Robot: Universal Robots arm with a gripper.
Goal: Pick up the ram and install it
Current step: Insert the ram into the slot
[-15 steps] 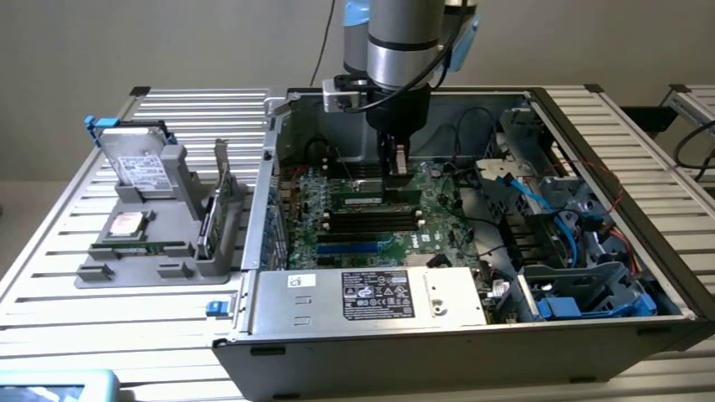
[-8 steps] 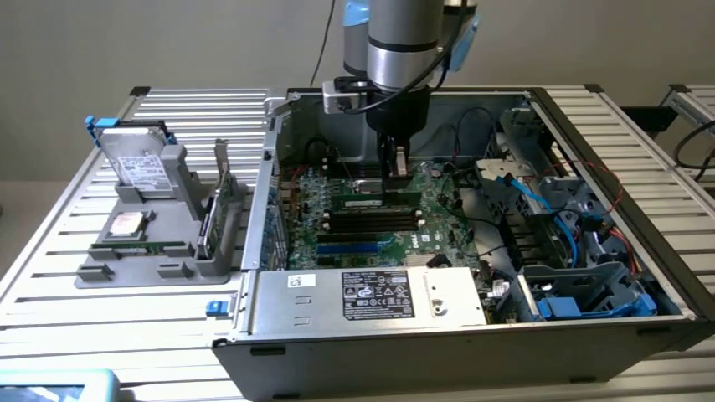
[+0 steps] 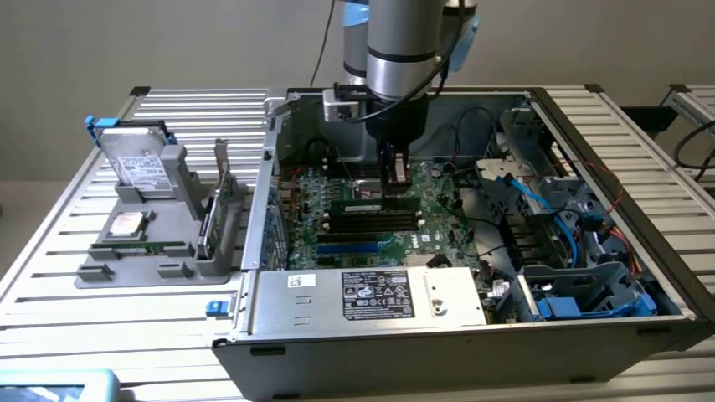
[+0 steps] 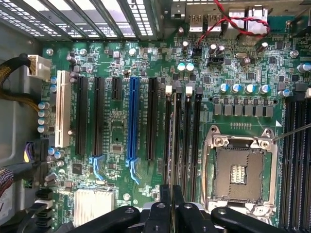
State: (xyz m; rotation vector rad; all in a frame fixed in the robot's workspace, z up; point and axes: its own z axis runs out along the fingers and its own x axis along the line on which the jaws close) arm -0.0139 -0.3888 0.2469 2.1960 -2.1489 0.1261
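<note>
A robotics lab bench: an open computer case (image 3: pixel 447 352) sits on a slotted aluminium table (image 3: pixel 67 318) beside a grey parts holder (image 3: pixel 146 272), under a robot arm (image 3: pixel 403 42), against a bare wall (image 3: pixel 167 42).

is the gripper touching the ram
Touching. The exterior view shows the gripper shut on the ram, gripping the stick's top edge.

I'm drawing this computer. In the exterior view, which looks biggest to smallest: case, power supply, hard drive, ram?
1. computer case
2. power supply
3. hard drive
4. ram, a thin stick
</note>
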